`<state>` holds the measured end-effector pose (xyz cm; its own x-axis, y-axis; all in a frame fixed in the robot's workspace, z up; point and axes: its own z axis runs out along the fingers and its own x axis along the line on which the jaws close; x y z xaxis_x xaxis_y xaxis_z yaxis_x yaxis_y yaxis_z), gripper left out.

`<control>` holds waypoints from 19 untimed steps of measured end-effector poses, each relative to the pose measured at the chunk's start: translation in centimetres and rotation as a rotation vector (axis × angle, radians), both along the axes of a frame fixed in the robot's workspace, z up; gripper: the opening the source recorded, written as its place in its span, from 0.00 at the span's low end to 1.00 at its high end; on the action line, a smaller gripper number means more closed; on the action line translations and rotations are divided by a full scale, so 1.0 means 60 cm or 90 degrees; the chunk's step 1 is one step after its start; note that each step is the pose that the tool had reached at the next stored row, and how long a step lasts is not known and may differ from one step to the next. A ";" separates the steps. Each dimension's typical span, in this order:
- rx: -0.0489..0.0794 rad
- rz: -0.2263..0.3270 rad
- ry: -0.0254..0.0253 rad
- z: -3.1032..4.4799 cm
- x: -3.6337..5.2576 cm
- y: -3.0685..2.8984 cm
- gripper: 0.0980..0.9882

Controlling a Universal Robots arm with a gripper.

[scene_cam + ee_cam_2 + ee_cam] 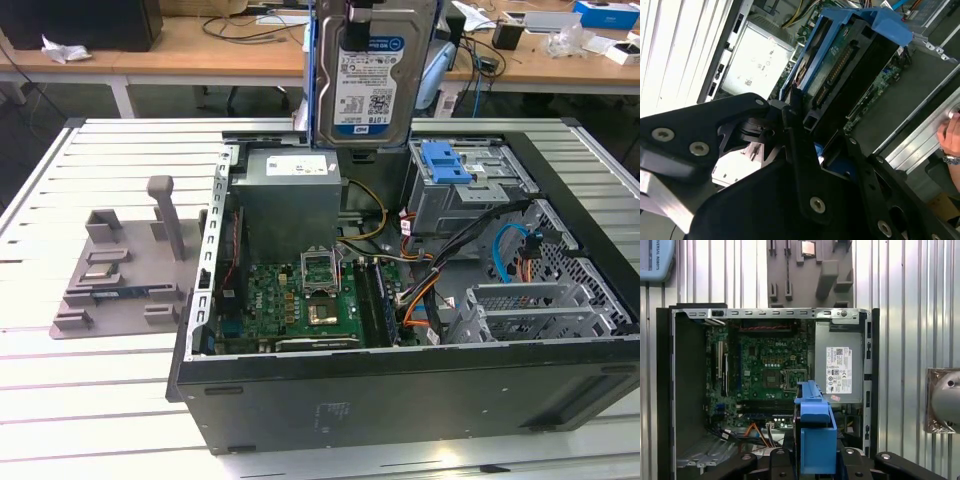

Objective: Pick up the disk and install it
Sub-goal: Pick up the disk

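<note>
The disk (372, 75) hangs upright above the back of the open computer case (400, 390), its white-and-blue label facing the exterior camera, with blue carrier rails along its sides. In the second wrist view my gripper (816, 136) is shut on the disk (850, 65), its black fingers (792, 107) clamping the end by the connector. In the first wrist view the disk's blue carrier (816, 432) shows edge-on between the gripper's black links (815, 462), over the case's lower part. The grey drive bay (470, 195) with a blue bracket (445, 160) lies below and to the exterior view's right of the disk.
Inside the case are a green motherboard (300, 295), a grey power supply (290, 200) and bundled cables (420, 290). A grey fixture tray (125, 270) lies on the slatted table to the exterior view's left. A person's hand (951, 139) rests near the case edge.
</note>
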<state>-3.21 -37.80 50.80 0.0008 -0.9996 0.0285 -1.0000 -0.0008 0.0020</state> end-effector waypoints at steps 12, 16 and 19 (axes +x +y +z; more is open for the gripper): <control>0.000 0.000 0.0001 0.000 0.010 -0.0993 0.30; 0.000 0.000 0.0000 0.000 0.012 -0.1165 0.30; 0.000 0.000 0.0000 0.000 0.013 -0.1261 0.30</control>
<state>-2.41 -45.37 50.79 0.0009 -0.9996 0.0285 -1.0000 -0.0008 0.0021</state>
